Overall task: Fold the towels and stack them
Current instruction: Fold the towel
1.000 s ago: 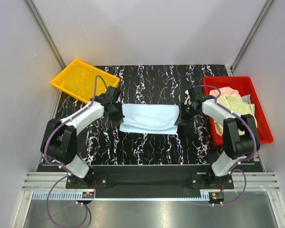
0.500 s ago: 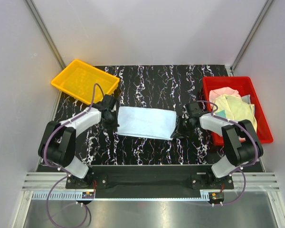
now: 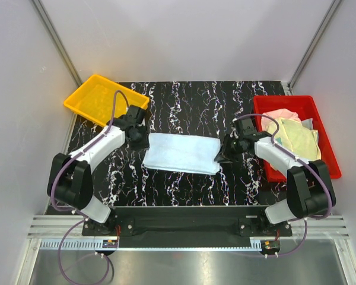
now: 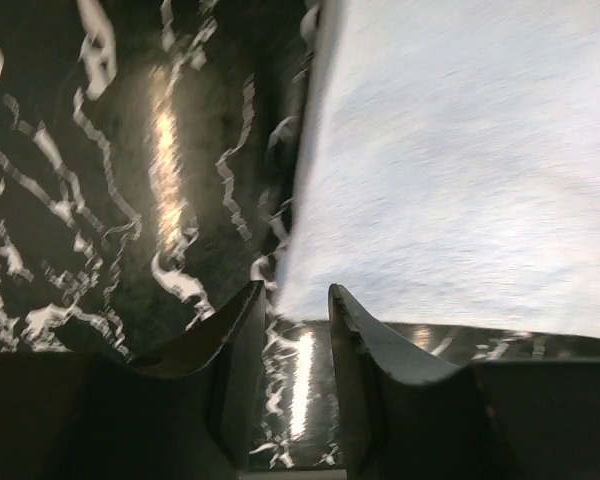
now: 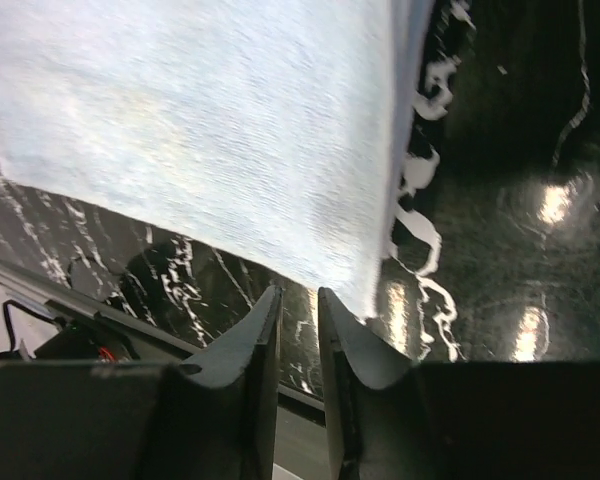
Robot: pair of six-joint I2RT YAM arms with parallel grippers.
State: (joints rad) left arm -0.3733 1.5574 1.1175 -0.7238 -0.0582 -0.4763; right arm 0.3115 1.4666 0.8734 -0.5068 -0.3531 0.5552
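Pale blue terry, folded into a long rectangle, lies flat in the middle of the black, white-veined surface [image 3: 184, 98]. This light blue towel [image 3: 183, 153] sits slightly askew, with its left end farther from the arm bases than its right. An arm stands at each short end.

The left fingers [image 4: 230, 345] are at the towel's left edge. They are parted by a modest gap with nothing between them, and the cloth's near corner is just beyond their tips. The right fingers [image 5: 248, 350] are at the opposite edge (a narrower gap here) and are also holding nothing. The towel's corner hangs just beside one tip, and I cannot tell whether it touches.

At the right side, the red tray [image 3: 329, 161] holds a pink towel [image 3: 279, 114] and a pale yellow towel [image 3: 299, 138] bunched together, the yellow one on top. A yellow tray [image 3: 98, 98] sits at the far left corner, well apart from the blue towel.
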